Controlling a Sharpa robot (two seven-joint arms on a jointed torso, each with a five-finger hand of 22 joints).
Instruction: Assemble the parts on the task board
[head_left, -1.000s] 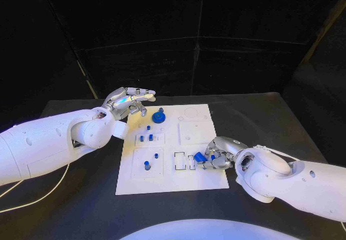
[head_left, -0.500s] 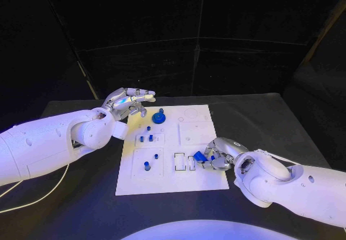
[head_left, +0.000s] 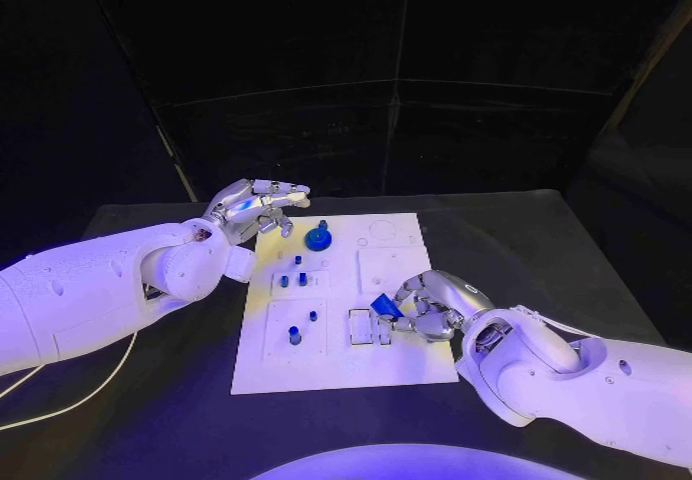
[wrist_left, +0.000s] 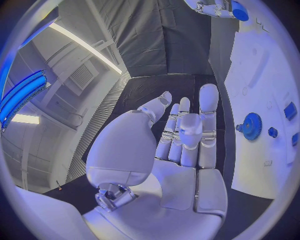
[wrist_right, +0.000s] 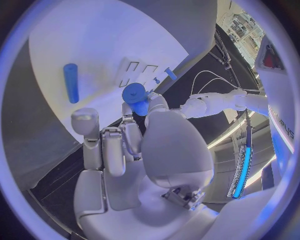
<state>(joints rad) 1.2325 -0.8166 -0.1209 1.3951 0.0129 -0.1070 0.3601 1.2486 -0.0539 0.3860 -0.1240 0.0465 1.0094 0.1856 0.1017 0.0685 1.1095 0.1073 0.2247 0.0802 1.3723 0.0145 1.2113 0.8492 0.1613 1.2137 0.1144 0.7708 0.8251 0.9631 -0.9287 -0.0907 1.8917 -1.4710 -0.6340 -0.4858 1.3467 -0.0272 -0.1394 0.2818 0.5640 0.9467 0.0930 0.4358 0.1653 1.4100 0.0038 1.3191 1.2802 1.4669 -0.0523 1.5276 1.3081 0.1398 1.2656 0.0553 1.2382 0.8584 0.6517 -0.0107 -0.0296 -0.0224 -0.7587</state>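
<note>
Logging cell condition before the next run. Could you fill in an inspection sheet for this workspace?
Surface: black table, bare around the board.
Job's things: white task board mid-table; blue gear at its far end; small blue pegs in the left blocks; blue part held over the rectangular slots.
Clutter: nothing seen.
Hands: left hand hovers part open by the board's far left corner; right hand pinches the blue part.
Cables: white cable beneath the left arm.
Surroundings: dark curtain backdrop.

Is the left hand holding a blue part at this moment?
No, the left hand is part open with its fingers close together, and the blue gear sits apart from it on the white board.
</note>
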